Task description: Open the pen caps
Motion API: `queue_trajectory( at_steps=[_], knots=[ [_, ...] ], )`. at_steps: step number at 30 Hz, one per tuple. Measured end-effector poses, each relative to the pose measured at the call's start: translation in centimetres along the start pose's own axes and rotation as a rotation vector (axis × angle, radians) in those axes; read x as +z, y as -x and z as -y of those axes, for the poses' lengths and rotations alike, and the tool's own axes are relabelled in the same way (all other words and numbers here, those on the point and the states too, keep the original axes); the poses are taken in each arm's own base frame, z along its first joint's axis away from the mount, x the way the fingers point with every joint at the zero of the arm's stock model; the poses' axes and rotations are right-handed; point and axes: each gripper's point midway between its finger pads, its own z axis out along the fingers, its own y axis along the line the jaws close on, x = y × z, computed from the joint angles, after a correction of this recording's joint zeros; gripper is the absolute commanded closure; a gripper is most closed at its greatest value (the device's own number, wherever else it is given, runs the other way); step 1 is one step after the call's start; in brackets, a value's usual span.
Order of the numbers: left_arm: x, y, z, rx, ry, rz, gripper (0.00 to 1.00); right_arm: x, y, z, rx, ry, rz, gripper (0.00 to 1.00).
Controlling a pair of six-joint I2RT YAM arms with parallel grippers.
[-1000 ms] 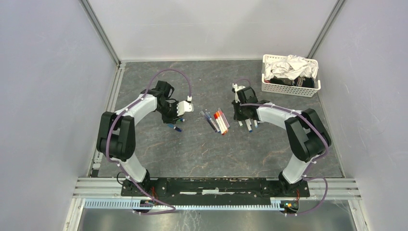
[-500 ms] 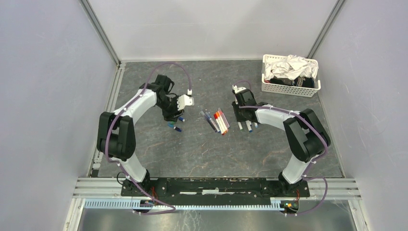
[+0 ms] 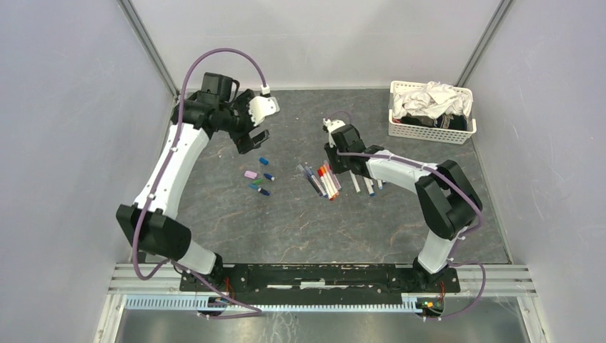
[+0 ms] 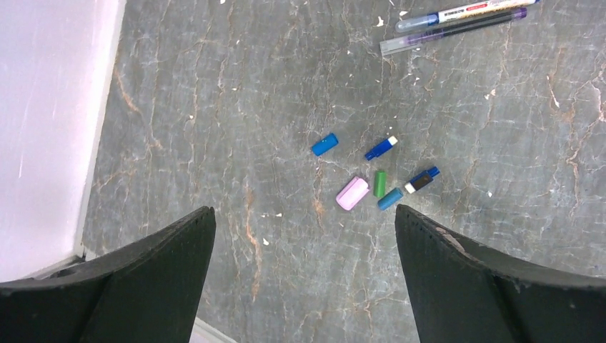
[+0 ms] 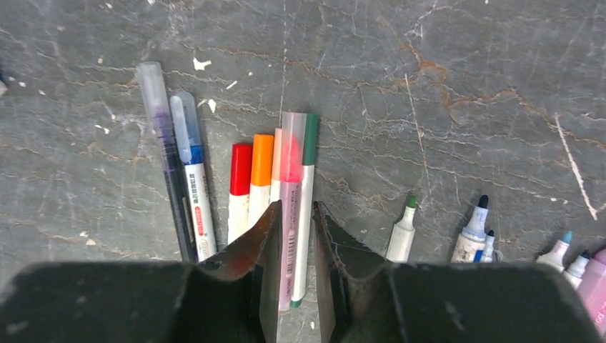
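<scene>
1. Top view: the left gripper [image 3: 251, 139] hangs released, high over the loose caps [image 3: 261, 179]. The right gripper [image 3: 334, 170] is down at the capped pens [image 3: 323, 184], mid-table.
2. Left wrist: jaws wide apart and empty, with the caps far below.
3. Right wrist: jaws are narrowed astride the pink pen [image 5: 289, 207] and the green pen [image 5: 307, 200]; I cannot tell whether they grip. Better to take one barrel only and leave its cap exposed.

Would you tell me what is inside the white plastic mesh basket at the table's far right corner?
The white plastic mesh basket holds crumpled white cloth, with a dark item showing beneath it. The basket's bottom is covered, so anything deeper is hidden.
</scene>
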Motion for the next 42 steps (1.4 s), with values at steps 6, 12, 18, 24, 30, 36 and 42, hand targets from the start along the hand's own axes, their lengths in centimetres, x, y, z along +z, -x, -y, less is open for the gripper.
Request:
queue_trajectory(
  at_steps=[6, 12, 18, 24, 30, 36, 42],
  knots=[
    [-1.5, -0.4, 0.8, -0.025, 0.020, -0.017, 0.00, 1.7, -2.4, -0.1, -0.015, 0.007, -0.078, 0.76],
    [-1.0, -1.3, 1.7, -0.051, -0.027, -0.052, 0.00, 2.2, -3.5, 0.0, -0.023, 0.010, -0.112, 0.76],
    [-0.8, -1.5, 2.2, -0.078, -0.044, -0.056, 0.00, 2.3, -4.3, 0.1, -0.024, 0.007, -0.127, 0.70],
    [-0.8, -1.1, 2.5, -0.087, -0.056, -0.037, 0.00, 1.8, -4.6, 0.1, -0.023, 0.018, -0.116, 0.73],
    [-0.8, -1.1, 2.5, -0.088, -0.059, -0.035, 0.00, 0.2, -2.7, -0.5, -0.035, 0.050, -0.103, 0.69],
    [-1.1, -1.0, 2.5, -0.086, -0.054, -0.030, 0.00, -1.2, 1.6, 0.1, -0.025, 0.041, -0.006, 0.70],
    [-1.4, -0.8, 2.5, -0.083, -0.049, -0.022, 0.00, -0.7, 0.7, 2.2, -0.008, -0.012, -0.033, 0.71]
  ],
)
